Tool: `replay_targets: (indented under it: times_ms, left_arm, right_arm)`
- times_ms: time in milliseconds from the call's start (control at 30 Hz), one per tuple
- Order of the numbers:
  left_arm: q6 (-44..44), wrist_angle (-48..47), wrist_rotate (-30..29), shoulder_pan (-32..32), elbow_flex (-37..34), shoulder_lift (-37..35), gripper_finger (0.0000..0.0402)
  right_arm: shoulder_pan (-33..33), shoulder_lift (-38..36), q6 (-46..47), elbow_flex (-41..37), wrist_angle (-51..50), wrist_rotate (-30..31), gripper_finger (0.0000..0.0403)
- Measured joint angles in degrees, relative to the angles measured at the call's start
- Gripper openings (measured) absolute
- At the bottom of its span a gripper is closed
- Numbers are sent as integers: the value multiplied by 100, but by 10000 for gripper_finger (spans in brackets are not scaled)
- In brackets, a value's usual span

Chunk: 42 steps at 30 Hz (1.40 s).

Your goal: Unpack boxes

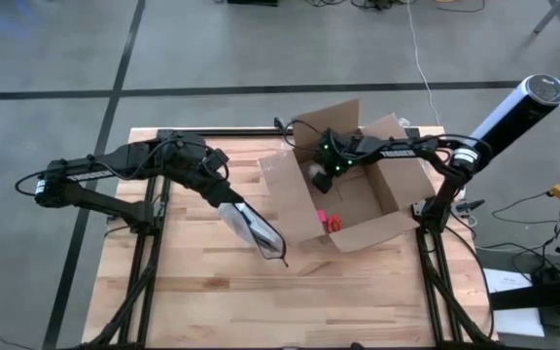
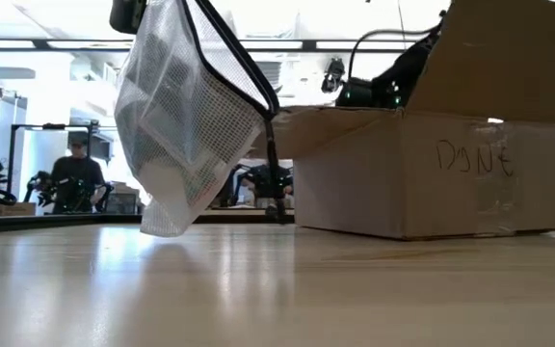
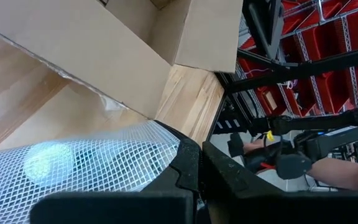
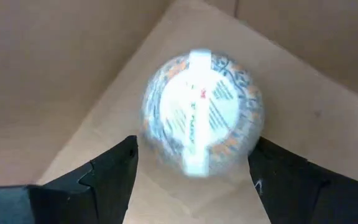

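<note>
"DONE" is handwritten on the box (image 2: 470,164) side.

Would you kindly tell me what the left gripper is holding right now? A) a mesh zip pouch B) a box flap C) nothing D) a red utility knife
A: the left gripper is shut on the mesh zip pouch, which hangs above the table.

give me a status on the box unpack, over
Left gripper shut on mesh pouch, held above the table. Right gripper inside cardboard box, jaws wide around a round white item. Nothing in the way.
</note>
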Motion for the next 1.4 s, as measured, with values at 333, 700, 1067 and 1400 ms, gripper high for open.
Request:
replay_targets:
  times_ms: [333,700,1067,1400]
  left_arm:
    - [2,-12,19,2,0,0,0]
    - [-10,-8,17,2,0,0,0]
    - [-14,-11,17,2,0,0,0]
    - [2,-14,19,0,-2,0,0]
  right_arm:
    - [0,-42,195,238,195,-125,290]
    - [0,520,285,298,508,-103,291]
    - [2,703,167,304,555,-138,261]
    - [0,437,421,288,423,-420,177]
